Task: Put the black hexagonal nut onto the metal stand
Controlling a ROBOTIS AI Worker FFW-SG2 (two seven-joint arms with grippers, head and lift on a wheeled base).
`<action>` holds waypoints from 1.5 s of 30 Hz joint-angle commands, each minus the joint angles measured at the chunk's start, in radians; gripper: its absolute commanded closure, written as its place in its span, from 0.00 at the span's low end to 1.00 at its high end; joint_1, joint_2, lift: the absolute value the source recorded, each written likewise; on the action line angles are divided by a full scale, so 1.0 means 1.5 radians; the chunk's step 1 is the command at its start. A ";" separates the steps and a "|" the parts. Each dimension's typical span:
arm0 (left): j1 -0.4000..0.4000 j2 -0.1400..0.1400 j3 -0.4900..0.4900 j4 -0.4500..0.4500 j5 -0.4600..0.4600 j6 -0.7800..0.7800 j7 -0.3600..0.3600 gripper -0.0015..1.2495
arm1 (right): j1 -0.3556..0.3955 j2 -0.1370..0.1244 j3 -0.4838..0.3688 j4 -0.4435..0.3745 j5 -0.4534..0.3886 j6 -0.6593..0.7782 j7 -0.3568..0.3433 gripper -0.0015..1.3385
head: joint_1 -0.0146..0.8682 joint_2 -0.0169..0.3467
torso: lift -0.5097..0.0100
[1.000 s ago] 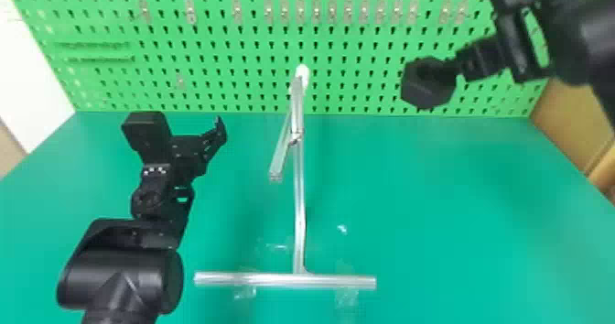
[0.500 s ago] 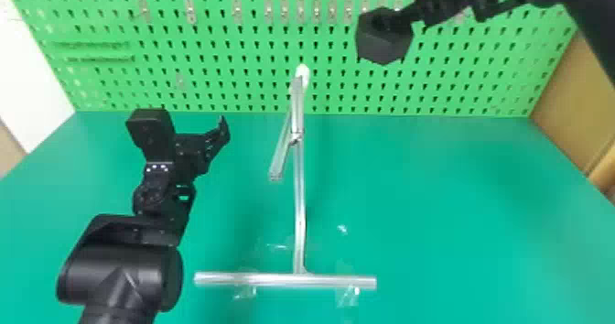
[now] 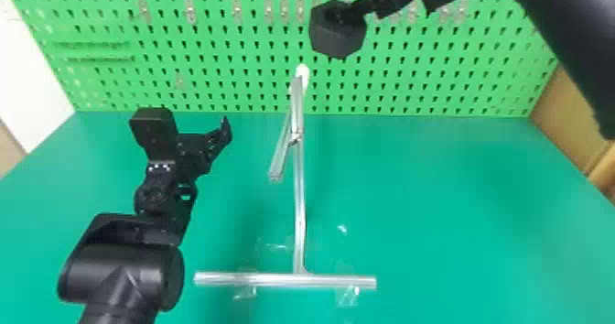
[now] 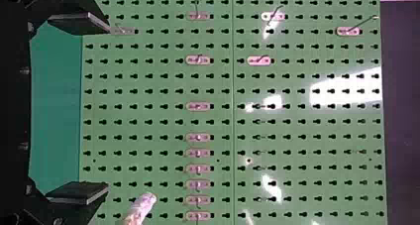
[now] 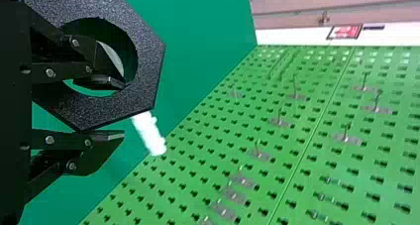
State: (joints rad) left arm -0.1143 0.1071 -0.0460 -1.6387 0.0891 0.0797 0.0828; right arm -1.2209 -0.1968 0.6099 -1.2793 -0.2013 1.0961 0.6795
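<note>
Right claw (image 3: 351,15) pinched on rim of one black nut (image 3: 337,38); left claw (image 3: 191,124) wide open, empty. One metal stand (image 3: 299,208). Nut has shifted left, nearer stand's top.

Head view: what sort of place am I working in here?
Probably a robotics lab or workshop bench: a green pegboard with small metal hooks stands behind a green tabletop, and a metal stand of plain bars is set up on it.
</note>
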 commanded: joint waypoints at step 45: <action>-0.003 0.002 -0.002 0.000 -0.001 0.001 0.000 0.13 | -0.011 0.029 0.072 0.065 -0.109 -0.018 -0.004 0.85 | 0.80 0.27 | 0.98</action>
State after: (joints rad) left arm -0.1172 0.1104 -0.0490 -1.6386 0.0875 0.0813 0.0828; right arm -1.2423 -0.1535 0.7191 -1.1823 -0.3622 1.0715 0.6741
